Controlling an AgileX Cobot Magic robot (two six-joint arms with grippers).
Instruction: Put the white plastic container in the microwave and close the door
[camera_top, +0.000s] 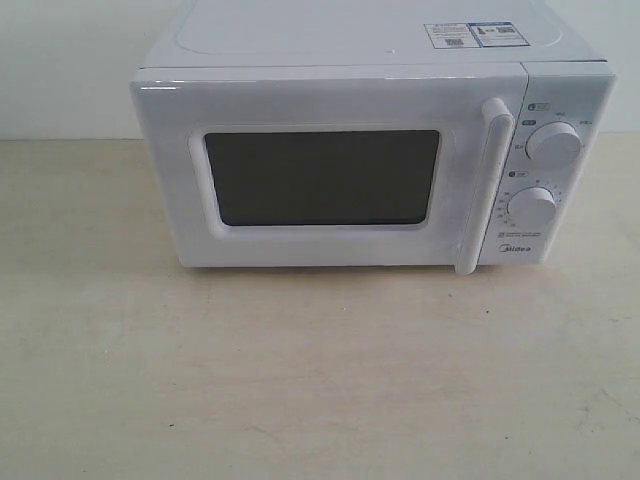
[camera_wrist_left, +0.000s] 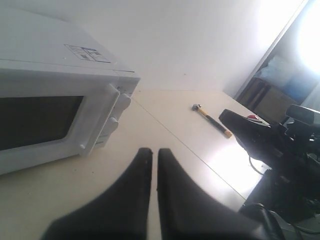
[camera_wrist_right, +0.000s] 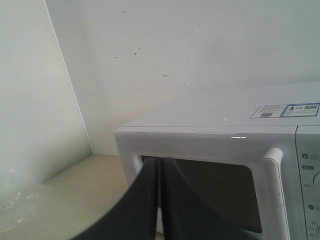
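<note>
Glossy white boxy microwave (camera_top: 300, 40), door (camera_top: 320, 100) flush; tapered black left tool (camera_wrist_left: 154, 155) and right tool (camera_wrist_right: 160, 165) closed.

The microwave (camera_top: 330, 35) is plain white, knobs (camera_top: 553, 143) too, its door (camera_top: 330, 100) has a dark grey window (camera_top: 320, 178), the top sticker (camera_top: 470, 35) is white with blue, and the table (camera_top: 300, 380) is pale beige woodgrain.

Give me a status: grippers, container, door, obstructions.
Left gripper shut, empty. Right gripper shut, empty. Microwave door closed; white plastic container not in view. Hammer on table, away from the door.
</note>
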